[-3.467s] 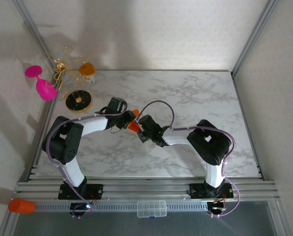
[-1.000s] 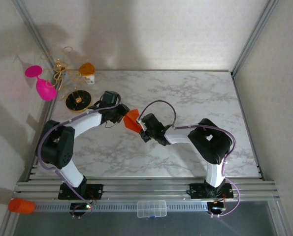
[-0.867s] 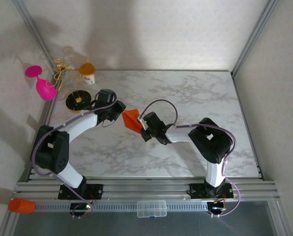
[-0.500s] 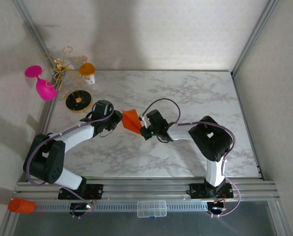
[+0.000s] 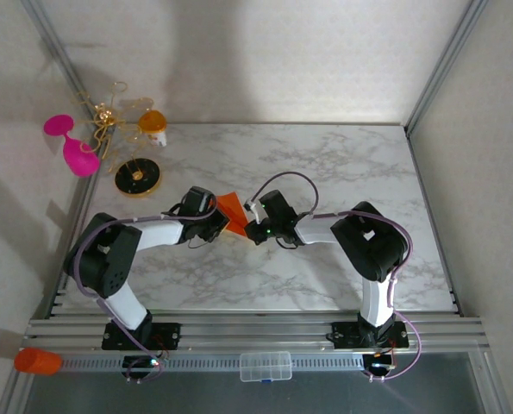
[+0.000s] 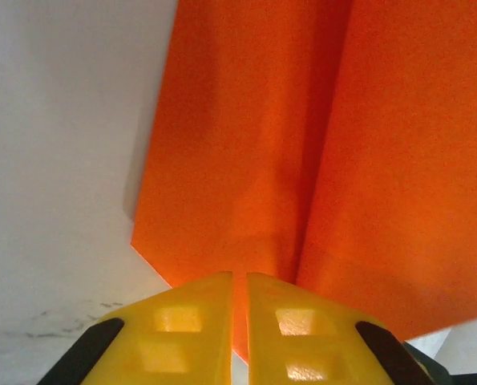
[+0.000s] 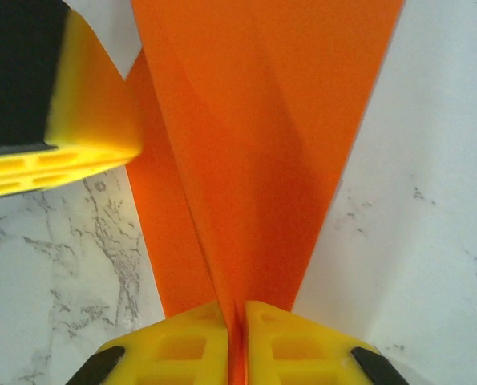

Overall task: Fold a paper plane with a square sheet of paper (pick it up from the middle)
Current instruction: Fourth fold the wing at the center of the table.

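I have my left claw point(image 6: 240, 293) and right claw point(image 7: 240, 317) both pinched shut on the orange paper point(image 6: 318, 144), which looks light, limp and tearable, and I judge it firmest at the crease between my fingertips.

Sheet of paper point(image 6: 246, 144): matt orange, creased. Gripper fingers point(image 7: 182, 345): yellow plastic, slight sheen. Worktop point(image 5: 342, 164): smooth marbled finish.
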{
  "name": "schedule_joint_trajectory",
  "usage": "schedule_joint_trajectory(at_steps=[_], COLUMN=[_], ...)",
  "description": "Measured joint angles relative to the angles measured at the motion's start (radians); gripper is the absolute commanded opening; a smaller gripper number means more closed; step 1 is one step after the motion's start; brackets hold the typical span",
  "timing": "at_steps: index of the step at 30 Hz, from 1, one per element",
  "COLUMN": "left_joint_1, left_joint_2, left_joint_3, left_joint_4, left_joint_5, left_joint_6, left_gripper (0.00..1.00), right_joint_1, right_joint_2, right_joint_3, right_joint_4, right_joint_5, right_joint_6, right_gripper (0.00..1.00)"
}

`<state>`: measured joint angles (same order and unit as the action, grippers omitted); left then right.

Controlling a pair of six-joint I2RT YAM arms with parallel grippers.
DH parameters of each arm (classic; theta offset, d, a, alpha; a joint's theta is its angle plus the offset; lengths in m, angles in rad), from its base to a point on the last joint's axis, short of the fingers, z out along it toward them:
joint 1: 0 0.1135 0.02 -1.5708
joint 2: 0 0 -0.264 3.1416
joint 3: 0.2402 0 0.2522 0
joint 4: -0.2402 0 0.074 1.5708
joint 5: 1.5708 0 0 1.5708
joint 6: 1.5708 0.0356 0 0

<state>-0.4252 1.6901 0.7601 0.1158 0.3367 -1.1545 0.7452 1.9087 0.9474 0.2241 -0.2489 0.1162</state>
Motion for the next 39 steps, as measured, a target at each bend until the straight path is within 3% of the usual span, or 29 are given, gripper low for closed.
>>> schedule_joint_trajectory(at_steps=[17, 32, 39], left_joint_1=[-0.003, -0.003, -0.004], left_joint_2=[0.042, 0.040, 0.046], left_joint_3=[0.018, 0.087, 0.112], left_joint_4=[0.001, -0.079, -0.093], left_joint_5=[0.007, 0.004, 0.003], left_joint_6=[-0.001, 0.042, 0.062], left_gripper=[0.11, 0.16, 0.13], right_joint_1=[-0.032, -0.034, -0.033], right_joint_2=[0.024, 0.032, 0.032], right_joint_3=[0.020, 0.040, 0.057], right_joint_4=[-0.004, -0.032, -0.065], right_joint_5=[-0.113, -0.113, -0.104], right_joint_6=[0.015, 0.022, -0.005], right_gripper=[0.17, 0.16, 0.18])
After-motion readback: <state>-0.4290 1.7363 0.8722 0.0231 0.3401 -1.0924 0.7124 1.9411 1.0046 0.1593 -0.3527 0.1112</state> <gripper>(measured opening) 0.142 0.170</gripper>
